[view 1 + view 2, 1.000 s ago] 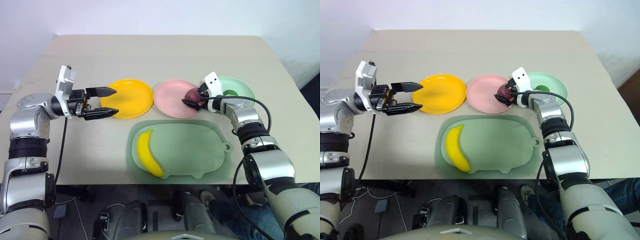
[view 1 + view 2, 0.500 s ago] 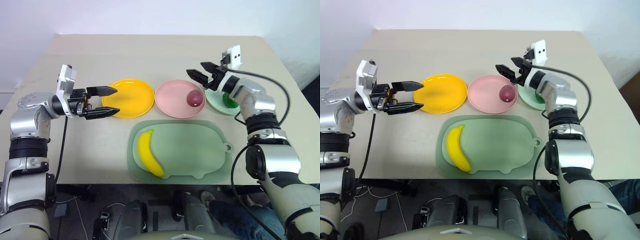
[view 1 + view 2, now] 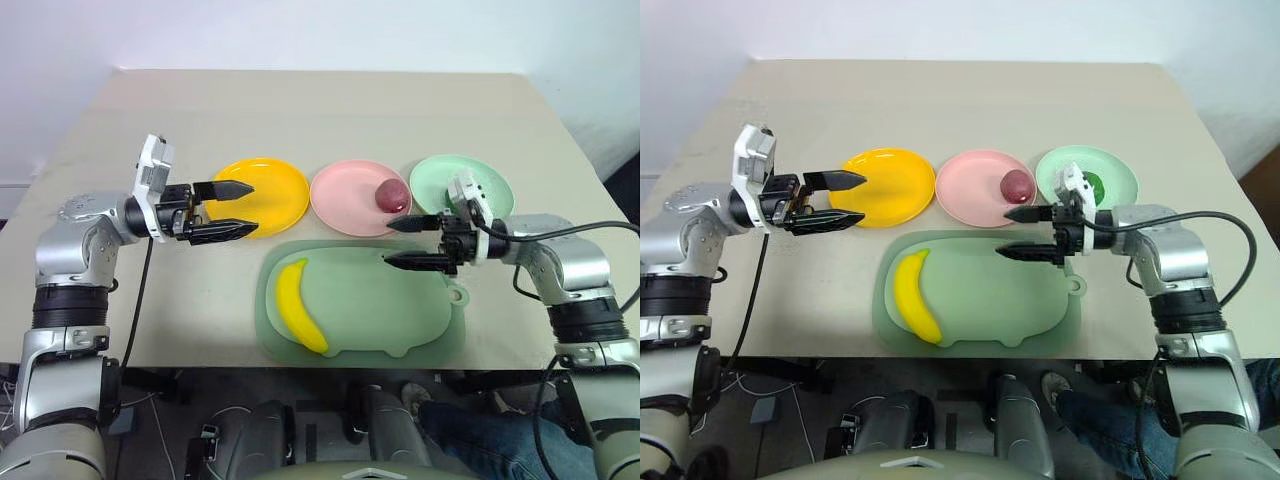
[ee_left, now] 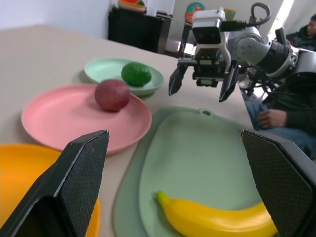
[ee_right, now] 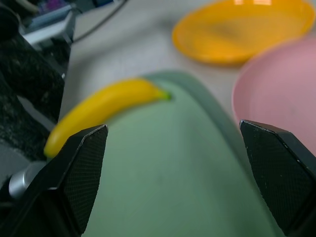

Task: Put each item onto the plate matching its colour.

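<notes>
The yellow banana [image 3: 297, 305] lies on the left part of the pale green mat. On the pink plate [image 3: 345, 200] rests the round reddish-purple fruit [image 3: 391, 194]. A small dark green fruit [image 4: 136, 73] sits on the mint green plate [image 3: 435, 178]. The yellow-orange plate [image 3: 275, 205] holds nothing. My left gripper [image 3: 255, 208] is open, hovering over that plate's left side and pointing right. My right gripper [image 3: 387, 243] is open and empty above the mat's far right corner. It points left, just in front of the pink plate.
The pig-shaped mat [image 3: 380, 300] lies near the table's front edge, in front of the row of three plates. Bare beige tabletop [image 3: 320, 110] stretches behind the plates. A seated person [image 4: 284, 111] is beyond the table's right side.
The right gripper left the reddish-purple fruit on the pink plate, rose, then drew back toward the front over the mat and turned to point left. The left gripper edged slightly right.
</notes>
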